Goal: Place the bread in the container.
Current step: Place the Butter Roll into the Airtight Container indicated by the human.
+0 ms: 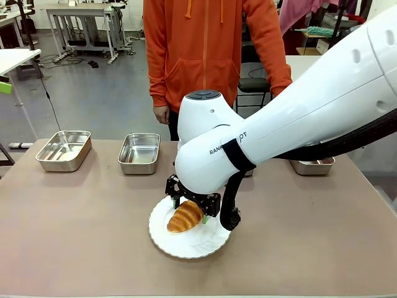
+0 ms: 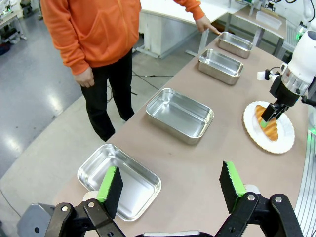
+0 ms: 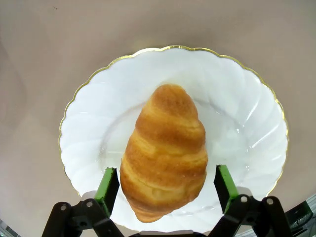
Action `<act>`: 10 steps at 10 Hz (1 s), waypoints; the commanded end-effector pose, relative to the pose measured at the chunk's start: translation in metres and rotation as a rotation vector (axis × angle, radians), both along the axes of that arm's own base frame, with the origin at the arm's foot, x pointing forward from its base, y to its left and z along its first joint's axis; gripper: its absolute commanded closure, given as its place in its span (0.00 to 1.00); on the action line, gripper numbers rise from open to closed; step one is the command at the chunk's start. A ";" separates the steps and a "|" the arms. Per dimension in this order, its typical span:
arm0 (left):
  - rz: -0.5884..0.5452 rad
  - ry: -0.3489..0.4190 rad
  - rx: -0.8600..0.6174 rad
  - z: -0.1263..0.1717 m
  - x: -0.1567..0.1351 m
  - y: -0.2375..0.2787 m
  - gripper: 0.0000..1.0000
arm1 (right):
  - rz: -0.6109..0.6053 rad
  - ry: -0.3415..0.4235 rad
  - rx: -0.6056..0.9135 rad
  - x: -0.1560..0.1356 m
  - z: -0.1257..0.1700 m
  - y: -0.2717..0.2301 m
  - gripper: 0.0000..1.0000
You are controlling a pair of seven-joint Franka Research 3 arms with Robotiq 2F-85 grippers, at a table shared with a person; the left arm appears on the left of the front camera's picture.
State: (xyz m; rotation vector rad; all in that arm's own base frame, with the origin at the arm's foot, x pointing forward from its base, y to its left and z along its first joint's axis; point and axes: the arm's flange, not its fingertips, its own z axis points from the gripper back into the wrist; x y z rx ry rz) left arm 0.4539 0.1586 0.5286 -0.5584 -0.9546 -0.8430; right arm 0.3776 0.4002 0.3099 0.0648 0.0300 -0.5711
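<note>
One golden-brown ridged bread (image 3: 164, 153), glossy, on white plate (image 3: 247, 113).

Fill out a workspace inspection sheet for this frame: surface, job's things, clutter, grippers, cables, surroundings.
Surface: brown table, nothing spilled.
Job's things: bread lies on a white plate; four steel pans in a row along the far edge, all look empty.
Clutter: nothing seen.
Grippers: right gripper open, fingers either side of the bread; left gripper open, holding nothing.
Cables: black cable along the right arm; loose cables on the floor behind.
Surroundings: person in an orange hoodie at the far side, one hand at the end pan; work tables beyond.
</note>
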 end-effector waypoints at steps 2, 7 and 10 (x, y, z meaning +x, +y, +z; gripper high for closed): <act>-0.003 -0.007 -0.004 0.002 -0.001 -0.001 0.00 | -0.031 -0.031 -0.020 0.008 -0.010 0.014 0.00; -0.003 -0.007 -0.004 0.002 -0.001 -0.001 0.00 | -0.018 -0.014 -0.015 0.006 -0.013 0.012 0.22; -0.003 -0.007 -0.004 0.002 -0.001 -0.001 0.00 | -0.024 -0.029 -0.040 0.007 -0.008 0.009 0.59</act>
